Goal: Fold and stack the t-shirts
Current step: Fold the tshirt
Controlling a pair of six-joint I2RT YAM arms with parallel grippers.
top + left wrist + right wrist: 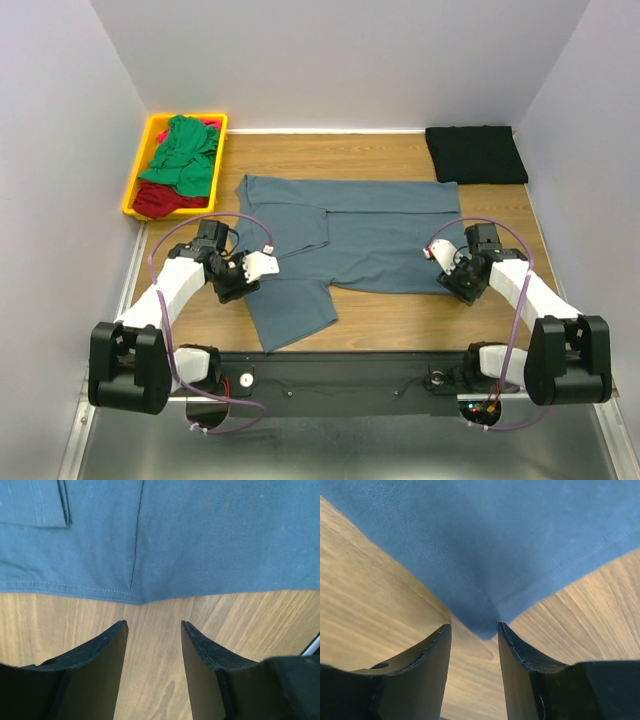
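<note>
The slate blue-grey t-shirt (380, 235) lies spread flat across the middle of the wooden table (400, 320) in the top view, with its far side folded in over the body. A black t-shirt (476, 153) sits folded at the far right corner. A green t-shirt (185, 155) and a red t-shirt (160, 200) are heaped in the yellow tray (152, 125) at the far left. The left gripper (243, 287) is low at the shirt's left edge, and the right gripper (458, 285) is low at its near right corner.

In the left wrist view, the left gripper (152, 625) has its fingers (107, 645) parted, with only bare wood between them. The blue-grey hem (135, 597) lies just ahead of the tips, apart from them.

In the right wrist view, the right gripper (472, 627) is also parted and grips nothing. The shirt's corner (487, 625) points into the gap between the fingertips; I cannot tell whether it touches them.
</note>
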